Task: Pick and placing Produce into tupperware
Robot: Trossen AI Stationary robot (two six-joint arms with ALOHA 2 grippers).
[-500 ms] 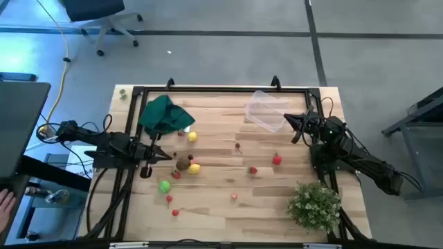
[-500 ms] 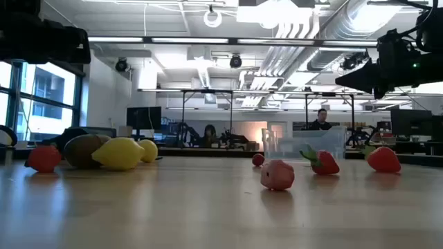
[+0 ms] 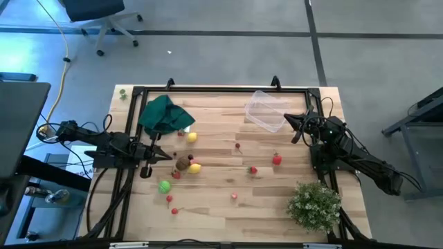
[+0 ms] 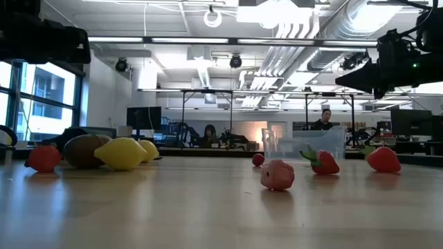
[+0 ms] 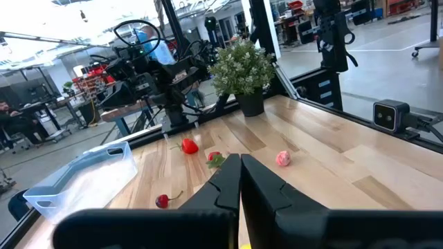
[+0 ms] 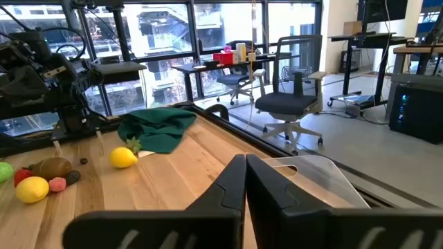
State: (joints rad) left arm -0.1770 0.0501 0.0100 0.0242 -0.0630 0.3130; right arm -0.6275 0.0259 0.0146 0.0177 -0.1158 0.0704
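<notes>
Two dark two-finger grippers are hovering over the wooden table [image 3: 221, 138], each with its fingers pressed together on nothing. Left gripper [image 3: 168, 157] is pointing rightward at the table's left side, its tip just beside a brown kiwi-like toy [image 3: 183, 163], a yellow toy lemon [image 3: 194, 168] and a small red toy [image 3: 176, 175]. Right gripper [image 3: 288, 118] is sitting at the far right, its closed tip just beside the clear rectangular plastic tub [image 3: 265, 111], which is lying empty at the far edge. Small toy produce is lying scattered across the boards: a second yellow lemon [image 3: 192, 137] near a dark green crumpled cloth [image 3: 163, 115], a round green toy [image 3: 164, 186], a red strawberry [image 3: 277, 160], another red piece [image 3: 253, 170] and a pink piece [image 3: 234, 196]. A bushy pale-green potted plant [image 3: 315, 204] is standing at the near right corner.
</notes>
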